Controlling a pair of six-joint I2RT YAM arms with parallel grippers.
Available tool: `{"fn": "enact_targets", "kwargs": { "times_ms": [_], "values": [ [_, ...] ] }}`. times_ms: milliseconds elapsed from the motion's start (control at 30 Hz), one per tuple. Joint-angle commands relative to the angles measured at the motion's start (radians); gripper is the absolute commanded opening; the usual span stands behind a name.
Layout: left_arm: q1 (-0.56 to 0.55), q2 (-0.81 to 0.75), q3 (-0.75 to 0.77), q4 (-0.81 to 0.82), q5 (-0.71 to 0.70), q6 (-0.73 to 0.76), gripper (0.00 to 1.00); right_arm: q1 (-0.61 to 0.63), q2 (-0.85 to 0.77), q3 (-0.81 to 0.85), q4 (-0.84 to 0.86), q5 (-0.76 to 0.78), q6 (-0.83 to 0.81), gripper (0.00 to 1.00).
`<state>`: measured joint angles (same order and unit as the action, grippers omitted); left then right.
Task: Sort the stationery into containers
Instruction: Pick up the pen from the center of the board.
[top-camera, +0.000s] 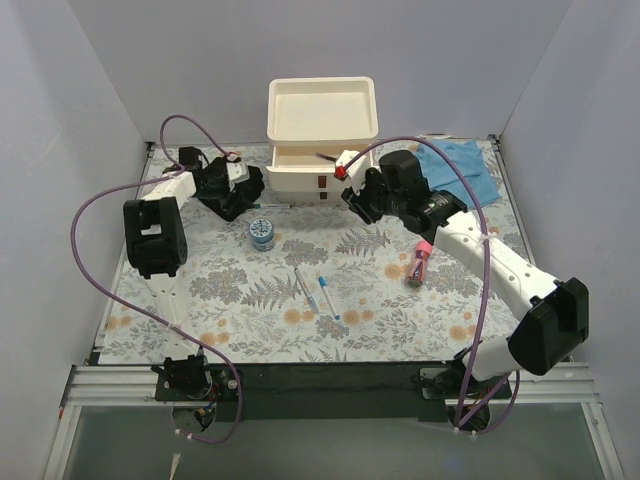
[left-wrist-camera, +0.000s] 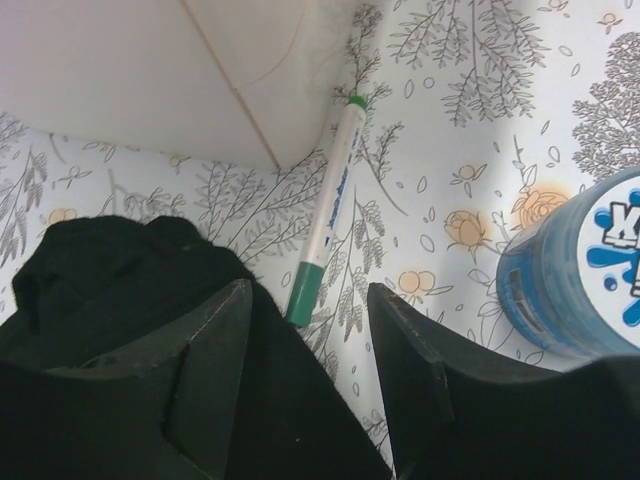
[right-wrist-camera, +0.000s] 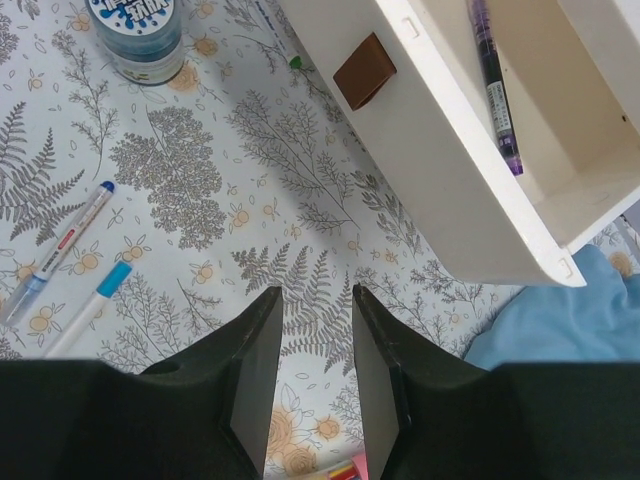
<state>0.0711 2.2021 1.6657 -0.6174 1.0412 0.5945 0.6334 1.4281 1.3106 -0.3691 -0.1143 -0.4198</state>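
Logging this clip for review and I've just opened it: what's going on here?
The robot is sorting stationery into a white drawer unit. Its top drawer is pulled open with one pen inside. The left hand is down at a green-capped marker lying by the unit's corner, open over its near end, not yet gripping. The right hand hovers open and empty beside the open drawer. A blue tub, two pens and a pink-capped tube lie loose on the table.
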Motion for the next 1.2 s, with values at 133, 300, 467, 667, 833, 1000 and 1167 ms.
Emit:
{"fn": "enact_targets", "kwargs": {
  "times_ms": [133,300,467,667,833,1000,1167],
  "values": [
    [-0.021,0.033,0.048,-0.07,0.046,0.074,0.48,-0.032,0.04,0.003,0.05,-0.042,0.021,0.41],
    [-0.042,0.083,0.094,-0.108,0.034,0.1,0.46,-0.046,0.045,0.004,0.055,-0.05,0.029,0.41],
    [-0.057,0.117,0.114,-0.111,0.019,0.108,0.45,-0.052,0.043,-0.01,0.058,-0.054,0.035,0.41],
    [-0.056,0.153,0.144,-0.11,-0.013,0.108,0.44,-0.06,0.034,-0.027,0.061,-0.061,0.041,0.41],
    [-0.057,0.173,0.169,-0.131,-0.033,0.082,0.29,-0.064,0.015,-0.047,0.059,-0.064,0.041,0.4],
    [-0.057,0.141,0.132,-0.211,-0.055,0.108,0.1,-0.066,0.006,-0.057,0.061,-0.061,0.039,0.4],
    [-0.057,0.038,0.025,-0.194,-0.014,0.064,0.0,-0.066,0.003,-0.05,0.061,-0.056,0.027,0.4]
  ]
}}
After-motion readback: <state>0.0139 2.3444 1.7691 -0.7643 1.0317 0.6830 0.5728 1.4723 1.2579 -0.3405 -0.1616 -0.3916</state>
